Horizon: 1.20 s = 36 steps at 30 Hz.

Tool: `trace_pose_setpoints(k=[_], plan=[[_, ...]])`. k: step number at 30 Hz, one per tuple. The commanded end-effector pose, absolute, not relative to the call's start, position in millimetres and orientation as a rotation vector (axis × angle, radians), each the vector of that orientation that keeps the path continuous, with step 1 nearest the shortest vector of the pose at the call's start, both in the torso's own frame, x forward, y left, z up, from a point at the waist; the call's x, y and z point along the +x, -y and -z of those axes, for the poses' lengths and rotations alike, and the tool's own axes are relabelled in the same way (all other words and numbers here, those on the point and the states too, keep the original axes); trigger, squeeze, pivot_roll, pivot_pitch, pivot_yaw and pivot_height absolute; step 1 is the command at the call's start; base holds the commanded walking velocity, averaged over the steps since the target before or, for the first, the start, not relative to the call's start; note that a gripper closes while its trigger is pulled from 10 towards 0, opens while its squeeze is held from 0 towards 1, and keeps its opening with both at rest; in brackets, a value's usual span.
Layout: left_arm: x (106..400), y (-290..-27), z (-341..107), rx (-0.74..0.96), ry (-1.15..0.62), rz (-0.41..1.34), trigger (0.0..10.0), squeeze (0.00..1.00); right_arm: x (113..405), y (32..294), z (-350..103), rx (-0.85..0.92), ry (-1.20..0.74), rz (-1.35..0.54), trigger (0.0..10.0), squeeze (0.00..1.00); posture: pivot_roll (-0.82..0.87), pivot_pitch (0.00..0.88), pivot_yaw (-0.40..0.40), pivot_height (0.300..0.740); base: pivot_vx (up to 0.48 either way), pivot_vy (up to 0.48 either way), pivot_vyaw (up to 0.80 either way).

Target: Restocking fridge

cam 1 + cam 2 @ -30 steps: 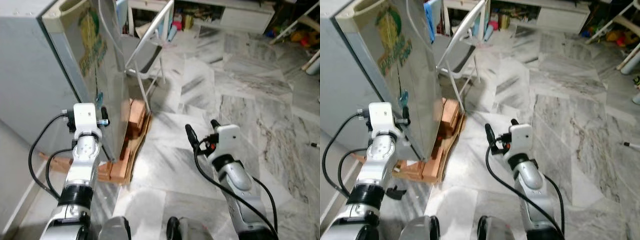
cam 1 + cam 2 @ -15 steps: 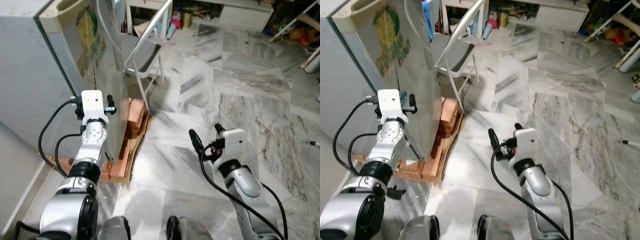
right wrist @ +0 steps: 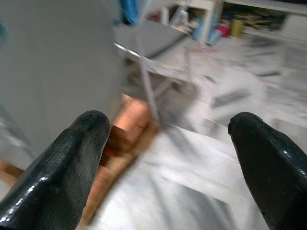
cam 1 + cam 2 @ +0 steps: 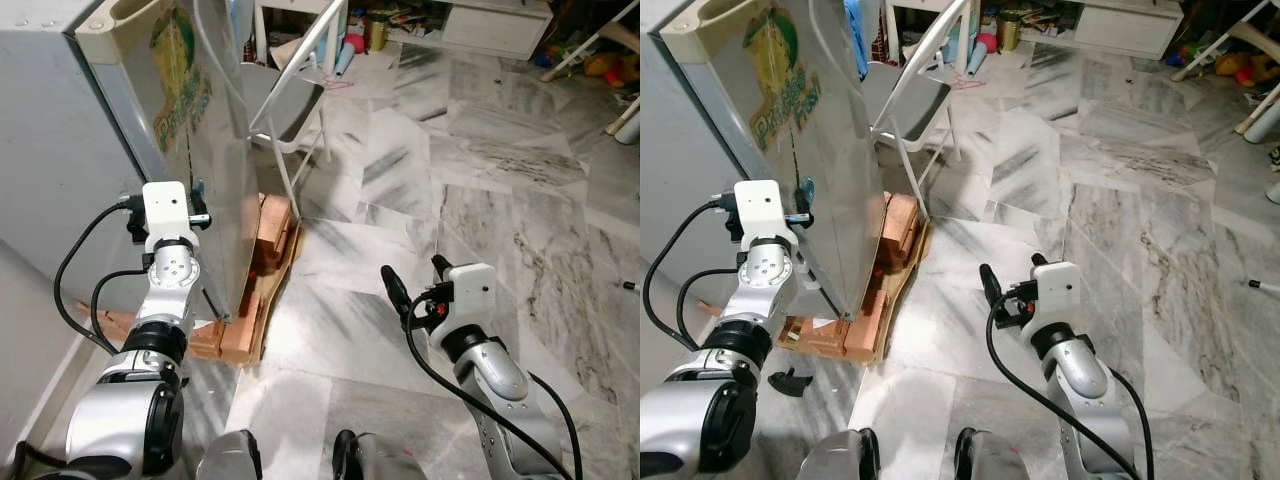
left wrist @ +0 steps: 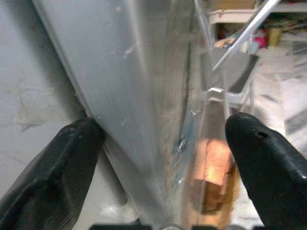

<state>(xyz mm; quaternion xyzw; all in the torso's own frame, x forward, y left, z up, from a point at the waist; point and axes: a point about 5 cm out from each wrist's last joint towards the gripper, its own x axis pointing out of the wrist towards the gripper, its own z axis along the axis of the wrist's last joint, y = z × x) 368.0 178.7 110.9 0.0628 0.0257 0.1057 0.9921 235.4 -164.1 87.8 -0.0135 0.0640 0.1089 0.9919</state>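
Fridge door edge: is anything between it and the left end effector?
Nothing visible. The left end effector is open, its two fingers either side of the fridge door edge. The right end effector hangs open over the marble floor.

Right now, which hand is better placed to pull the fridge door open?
Left, probably. The left hand is open, with its fingers straddling the fridge door edge. The right hand is open over bare floor, away from the fridge.

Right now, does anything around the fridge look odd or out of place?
Yes. The fridge stands raised on stacked bricks and wood pieces rather than on the marble floor. A small black piece lies loose on the floor beside the stack.
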Motion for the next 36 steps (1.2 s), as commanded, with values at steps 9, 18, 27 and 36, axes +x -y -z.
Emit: trace_pose_setpoints(k=[9, 18, 27, 36], plan=[[383, -133, -128, 0.197, -0.031, 0.054, 10.0, 0.0, 219, 206, -70, -0.085, -0.253, -0.048, 10.0, 0.0, -0.14, 0.142, -0.027, 0.74, 0.0, 0.0, 0.0], [313, 41, -140, 0.205, 0.212, 0.916, 10.0, 0.0, 203, 222, -58, -0.088, -0.3, 0.038, 10.0, 0.0, -0.14, 0.127, -0.013, 0.74, 0.0, 0.0, 0.0], [334, 12, -146, 0.137, 0.221, 0.725, 10.0, 0.0, 209, 213, -59, -0.069, -0.273, 0.012, 10.0, 0.0, -0.11, 0.115, -0.007, 0.74, 0.0, 0.0, 0.0], [335, -49, -128, 0.161, 0.196, 0.588, 10.0, 0.0, 216, 206, -65, -0.057, -0.202, -0.027, 10.0, 0.0, -0.1, 0.106, -0.004, 0.74, 0.0, -0.079, 0.0]])
